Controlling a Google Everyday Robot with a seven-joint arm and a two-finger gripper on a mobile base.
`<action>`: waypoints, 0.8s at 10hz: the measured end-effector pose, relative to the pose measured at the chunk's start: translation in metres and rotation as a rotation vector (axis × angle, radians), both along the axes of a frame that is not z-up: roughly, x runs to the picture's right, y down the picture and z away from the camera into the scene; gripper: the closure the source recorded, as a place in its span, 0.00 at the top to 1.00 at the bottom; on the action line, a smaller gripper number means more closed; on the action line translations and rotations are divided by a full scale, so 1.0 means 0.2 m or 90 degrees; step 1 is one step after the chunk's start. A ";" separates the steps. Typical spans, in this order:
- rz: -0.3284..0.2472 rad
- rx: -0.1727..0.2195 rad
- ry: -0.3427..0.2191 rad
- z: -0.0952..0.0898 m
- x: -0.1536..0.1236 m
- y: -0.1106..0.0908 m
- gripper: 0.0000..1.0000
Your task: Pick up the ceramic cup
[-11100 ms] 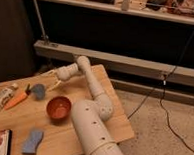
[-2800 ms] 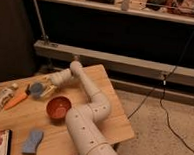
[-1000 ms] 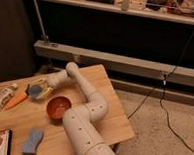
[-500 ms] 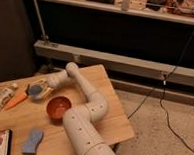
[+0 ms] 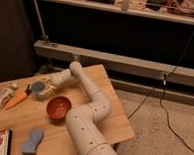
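Nearest us on the desk lie a flat blue pad and a small box. Beyond them sits the red bowl, just beside the arm. Farther left we see an orange tool and a white bottle. The claw is at the cup.

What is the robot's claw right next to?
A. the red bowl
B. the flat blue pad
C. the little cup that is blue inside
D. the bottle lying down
C. The gripper sits right at the ceramic cup near the table's left side, while the red-orange bowl, the blue-grey pad and the bottle all lie apart from it.
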State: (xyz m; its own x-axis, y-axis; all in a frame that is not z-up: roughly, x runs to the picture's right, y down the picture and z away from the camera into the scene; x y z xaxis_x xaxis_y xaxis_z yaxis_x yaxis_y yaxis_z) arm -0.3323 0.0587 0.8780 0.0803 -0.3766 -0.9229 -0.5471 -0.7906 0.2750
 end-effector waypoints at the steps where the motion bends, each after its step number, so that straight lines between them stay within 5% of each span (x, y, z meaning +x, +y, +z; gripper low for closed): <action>1: 0.000 0.006 -0.001 -0.01 0.02 -0.02 0.00; 8: 0.003 0.030 -0.025 -0.12 0.10 -0.14 0.00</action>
State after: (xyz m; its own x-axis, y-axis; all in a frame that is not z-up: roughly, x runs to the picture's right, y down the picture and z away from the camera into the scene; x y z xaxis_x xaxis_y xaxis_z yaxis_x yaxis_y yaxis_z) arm -0.3120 0.0311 0.8548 0.1176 -0.3327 -0.9357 -0.5531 -0.8045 0.2165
